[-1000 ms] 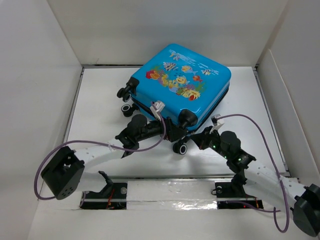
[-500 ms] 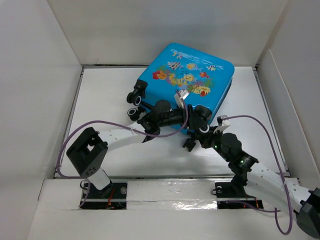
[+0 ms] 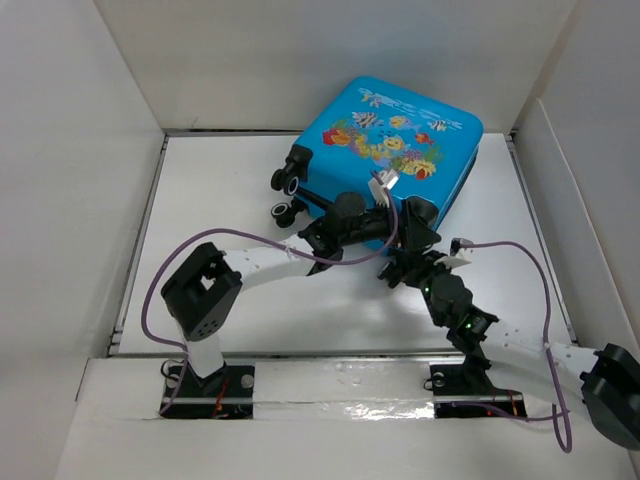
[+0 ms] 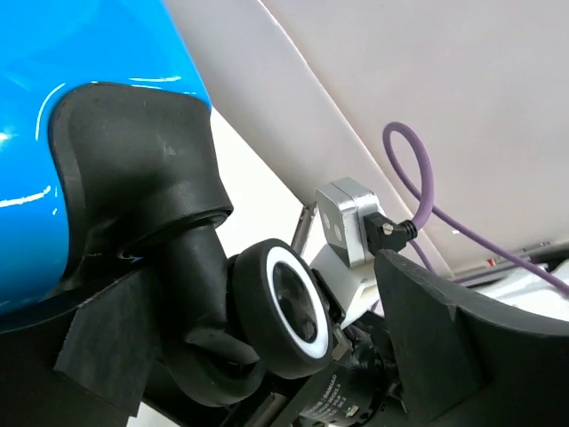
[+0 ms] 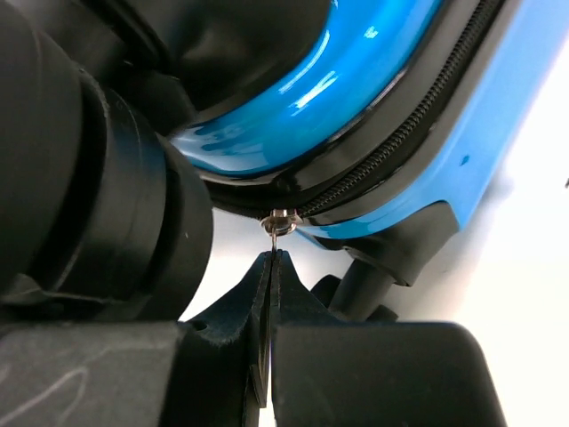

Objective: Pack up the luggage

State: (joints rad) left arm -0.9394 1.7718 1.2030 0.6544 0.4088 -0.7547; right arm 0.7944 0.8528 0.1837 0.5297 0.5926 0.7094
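Blue luggage [image 3: 405, 140] on far right of table [image 3: 215, 200], close to back wall, fish print up; near corner hidden under both arms; left gripper [image 3: 408, 220] jaws wide, straddling caster wheel [image 4: 286, 307], contact unclear; right gripper [image 5: 271, 260] jaws pressed together just under zip pull [image 5: 279, 222]; grip on it indiscernible.

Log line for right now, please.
luggage closed | left claw straddling wheel, grip unclear | right claw shut on zipper pull
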